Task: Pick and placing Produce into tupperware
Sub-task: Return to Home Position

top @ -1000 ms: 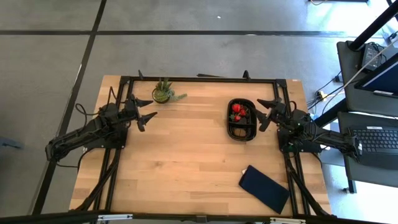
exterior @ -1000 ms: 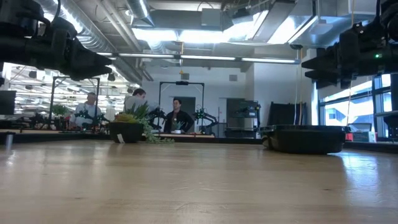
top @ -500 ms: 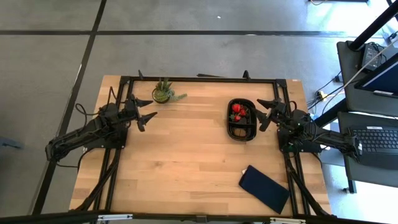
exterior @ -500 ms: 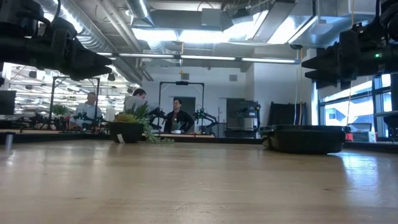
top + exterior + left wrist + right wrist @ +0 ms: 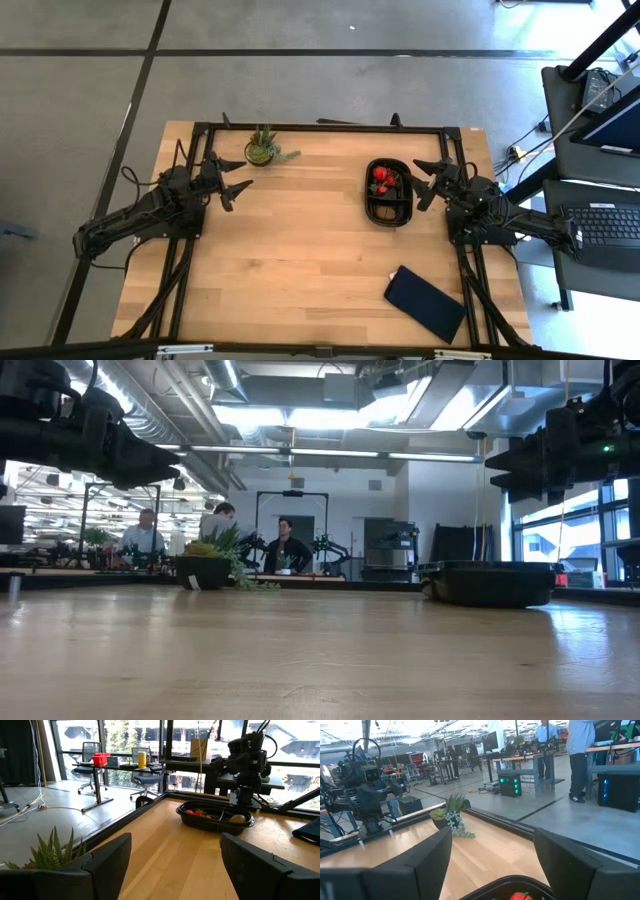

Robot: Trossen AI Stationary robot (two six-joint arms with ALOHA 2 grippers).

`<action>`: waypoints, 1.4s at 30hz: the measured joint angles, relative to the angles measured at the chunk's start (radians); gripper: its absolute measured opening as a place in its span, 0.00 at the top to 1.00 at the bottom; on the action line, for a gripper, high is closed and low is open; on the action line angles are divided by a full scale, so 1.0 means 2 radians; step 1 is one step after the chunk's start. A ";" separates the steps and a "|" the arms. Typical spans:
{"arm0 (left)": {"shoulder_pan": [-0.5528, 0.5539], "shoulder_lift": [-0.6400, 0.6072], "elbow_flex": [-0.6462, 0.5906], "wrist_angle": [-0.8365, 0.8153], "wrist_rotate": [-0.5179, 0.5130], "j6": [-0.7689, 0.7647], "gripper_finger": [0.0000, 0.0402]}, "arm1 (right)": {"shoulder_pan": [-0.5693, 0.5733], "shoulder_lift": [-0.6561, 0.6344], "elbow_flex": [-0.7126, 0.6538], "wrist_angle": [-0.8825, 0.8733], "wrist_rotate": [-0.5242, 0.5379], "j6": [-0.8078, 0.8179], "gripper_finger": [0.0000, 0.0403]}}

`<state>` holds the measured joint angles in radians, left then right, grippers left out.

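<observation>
From above, I have the left claw (image 5: 240, 174) over the left side of the worktop (image 5: 300, 250), near the potted plant (image 5: 262, 148), fingers spread and empty. The right claw (image 5: 420, 183) sits just beside the right rim of the tupperware (image 5: 368, 192), also spread with nothing in it. Red strawberries (image 5: 381, 176) lie at the tupperware's far end. I see no loose fruit on the wood. A dark-blue rectangle (image 5: 425, 302) lies well apart, by the near edge.

At worktop level, both claws hang clear above the surface, and the tupperware rests flat on the right with the plant on the left. People (image 5: 215, 525) stand far back in the room.

Through the left wrist, my 2 fingers frame the tupperware across the worktop, with the strawberries and 1 brown fruit (image 5: 238, 818) inside it.

Through the right wrist, the fingers stand wide apart with the tupperware rim directly below and a strawberry just showing.

The filling looks finished to me, so the risk is in backing off. If the right claw dips or swings sideways while retreating, a finger could catch that raised rim and shove the shallow container — fruit could roll out. The left claw could brush the plant's leaves if it turns that way.
</observation>
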<state>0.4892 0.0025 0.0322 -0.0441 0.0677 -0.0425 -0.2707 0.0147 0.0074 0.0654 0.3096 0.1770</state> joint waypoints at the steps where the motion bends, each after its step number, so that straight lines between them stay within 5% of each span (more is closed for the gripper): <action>1: 0.000 0.000 0.000 0.000 0.000 0.000 0.26 | 0.000 0.000 0.000 0.000 0.000 0.000 0.30; 42: 0.000 0.000 0.000 0.000 0.000 0.000 0.27 | 0.000 0.000 0.000 0.000 0.000 -0.001 0.30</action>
<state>0.4892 0.0025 0.0322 -0.0443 0.0677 -0.0423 -0.2707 0.0147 0.0074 0.0654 0.3096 0.1756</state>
